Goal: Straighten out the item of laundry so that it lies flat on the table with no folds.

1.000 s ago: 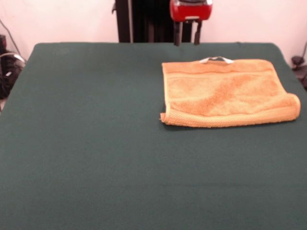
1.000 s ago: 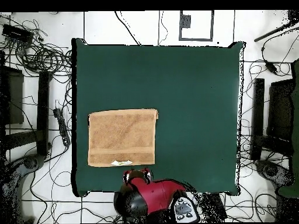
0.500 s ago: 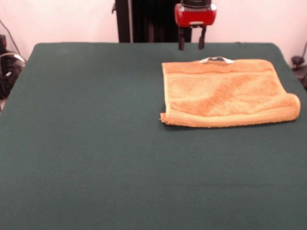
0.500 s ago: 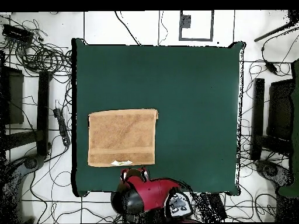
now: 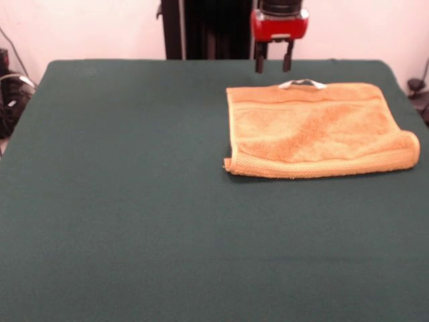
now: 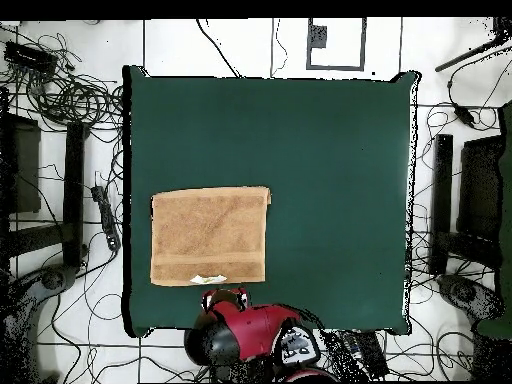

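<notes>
The towel (image 5: pixel 318 129) lies in the upper right of the front view on the table (image 5: pixel 134 201), mostly flat, but its lower edge looks rolled (so one fold is left). The gripper (image 5: pixel 273 64) hangs above the towel's top edge, jaws open and empty.
</notes>
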You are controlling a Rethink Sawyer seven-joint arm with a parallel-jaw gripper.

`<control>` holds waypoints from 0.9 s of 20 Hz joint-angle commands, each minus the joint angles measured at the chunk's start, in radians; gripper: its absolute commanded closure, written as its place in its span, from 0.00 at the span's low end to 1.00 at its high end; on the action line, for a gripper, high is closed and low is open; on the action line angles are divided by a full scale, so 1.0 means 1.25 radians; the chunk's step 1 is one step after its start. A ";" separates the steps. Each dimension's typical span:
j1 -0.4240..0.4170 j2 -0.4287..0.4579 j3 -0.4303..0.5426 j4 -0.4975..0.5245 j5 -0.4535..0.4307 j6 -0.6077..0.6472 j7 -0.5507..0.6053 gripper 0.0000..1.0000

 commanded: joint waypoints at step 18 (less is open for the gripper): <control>0.022 -0.026 0.042 -0.091 0.093 0.002 0.128 0.00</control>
